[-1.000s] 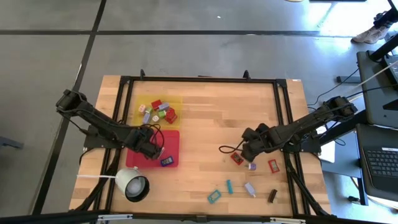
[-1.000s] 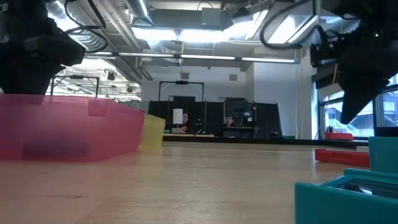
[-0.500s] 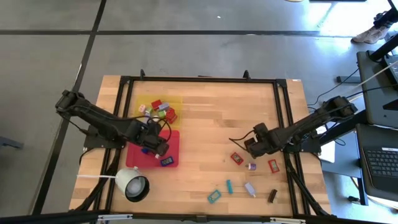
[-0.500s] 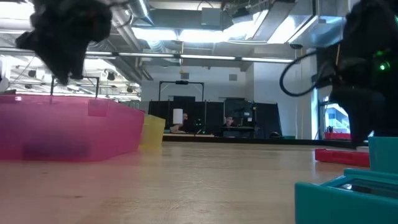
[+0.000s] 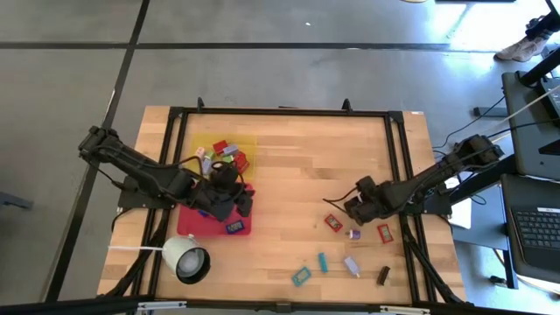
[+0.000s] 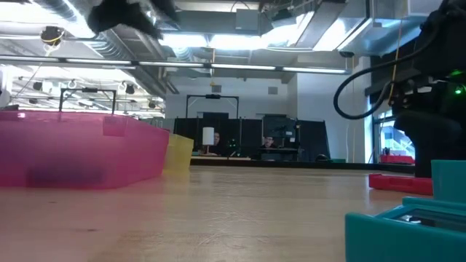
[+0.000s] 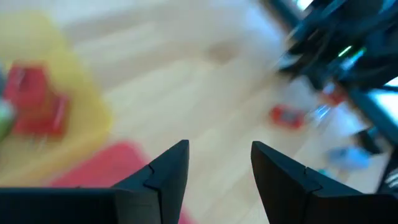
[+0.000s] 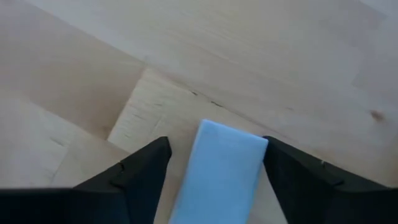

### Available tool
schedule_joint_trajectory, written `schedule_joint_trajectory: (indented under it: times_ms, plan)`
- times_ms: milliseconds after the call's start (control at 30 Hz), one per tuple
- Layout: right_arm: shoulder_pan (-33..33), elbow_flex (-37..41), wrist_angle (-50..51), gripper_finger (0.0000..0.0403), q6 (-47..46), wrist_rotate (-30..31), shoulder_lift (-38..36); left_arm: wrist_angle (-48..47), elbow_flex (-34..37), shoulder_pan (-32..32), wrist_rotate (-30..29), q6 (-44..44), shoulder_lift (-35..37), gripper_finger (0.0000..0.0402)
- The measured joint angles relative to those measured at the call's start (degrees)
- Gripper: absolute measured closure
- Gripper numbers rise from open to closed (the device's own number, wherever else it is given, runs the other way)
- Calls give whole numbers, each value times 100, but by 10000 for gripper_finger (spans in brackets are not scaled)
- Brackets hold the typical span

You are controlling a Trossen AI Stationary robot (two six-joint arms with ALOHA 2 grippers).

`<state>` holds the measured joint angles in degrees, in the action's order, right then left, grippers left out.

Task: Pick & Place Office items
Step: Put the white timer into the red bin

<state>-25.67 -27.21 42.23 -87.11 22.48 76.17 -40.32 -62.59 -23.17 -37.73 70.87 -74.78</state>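
Note:
My left gripper [image 5: 243, 205] [image 7: 217, 146] is open and empty, raised over the right edge of the red tray [image 5: 197, 223]. That tray holds at least two blue pieces [image 5: 234, 227]. Several small pieces [image 5: 225, 156] lie in the yellow tray [image 5: 249, 142]. My right gripper [image 5: 352, 215] [image 8: 216, 142] is open and low over the table. Its fingers stand on either side of a pale blue block [image 8: 217, 177] that lies flat on the wood. Red pieces [image 5: 332, 222] [image 5: 384, 233] lie beside it. My right gripper points down at the pale blue block, one finger on each long side. One finger [image 8: 280, 168] stands right at the block's corner [image 8: 261, 144]. I cannot tell whether it touches.
More pieces lie near the table's front edge: a teal block [image 5: 301, 276], a teal stick [image 5: 323, 262], a lavender piece [image 5: 352, 265] and a black one [image 5: 383, 276]. A white lamp with a cord [image 5: 185, 258] sits at the front left. A black frame [image 5: 289, 112] borders the table.
My left gripper has risen out of the red tray and moved toward the table's right, staying over the tray's right edge. My right gripper has come down closer to the table among the pieces on the right side.

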Motion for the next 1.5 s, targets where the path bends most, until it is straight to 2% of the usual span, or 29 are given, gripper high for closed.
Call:
schedule_joint_trajectory:
  times_ms: [133, 267, 467, 533, 667, 867, 1000, 1133, 1267, 1400, 1500]
  plan:
    - [-77, 3, -52, 197, 379, 158, 6, 715, -4, -9, -514, -596, -47, 233]
    - [-141, 7, -75, 248, 831, 365, 10, 1129, -4, 78, -969, -804, -76, 231]
    - [-177, -32, -437, 249, 2088, 657, 21, 1191, -4, 296, -1325, -564, -73, 232]
    - [-184, -94, -645, 247, 2598, 755, 21, 1222, -4, 357, -1627, -461, -120, 229]
    - [-178, -253, -1163, 236, 3473, 1214, 21, 1233, -4, 518, -2011, -410, -285, 218]
    - [-181, -585, -1899, 245, 4763, 2011, 21, 1231, -4, 937, -1595, -156, -623, 192]
    - [-133, -746, -2729, 242, 5862, 2453, 21, 1228, -4, 1271, -870, 80, -938, 174]
    - [-40, -812, -3934, 241, 7369, 2454, 26, 1555, -2, 1434, -195, 169, -1321, 163]
    - [70, -814, -5060, 240, 8630, 2096, 125, 2398, 0, 1512, 514, -458, -1564, 162]
    - [234, -817, -5698, 240, 9202, 1997, 311, 3404, 0, 1509, 1028, -1259, -1616, 162]
    - [379, -817, -5970, 240, 9553, 2028, 451, 3684, -2, 1510, 1241, -1480, -1614, 162]
